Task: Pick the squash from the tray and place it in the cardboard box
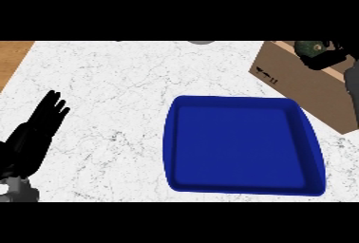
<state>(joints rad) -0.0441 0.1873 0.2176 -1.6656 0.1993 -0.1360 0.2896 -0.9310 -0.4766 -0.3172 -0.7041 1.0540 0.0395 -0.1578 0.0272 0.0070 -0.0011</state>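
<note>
Right hand (324, 53) curls round the dark green squash (308, 47) above the cardboard box (308, 85), far right. Tray (245, 107) bare. Lower well inside the walls before uncurling. Left hand (35, 135) rests open, near left.

Blue tray (242, 187), brown cardboard box (308, 90), white marbled counter (119, 80), black left hand (35, 133)

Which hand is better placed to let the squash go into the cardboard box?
The right hand. It is curled round the dark green squash above the cardboard box, beyond the blue tray. The left hand rests open at the view's left edge, far from the box.
</note>
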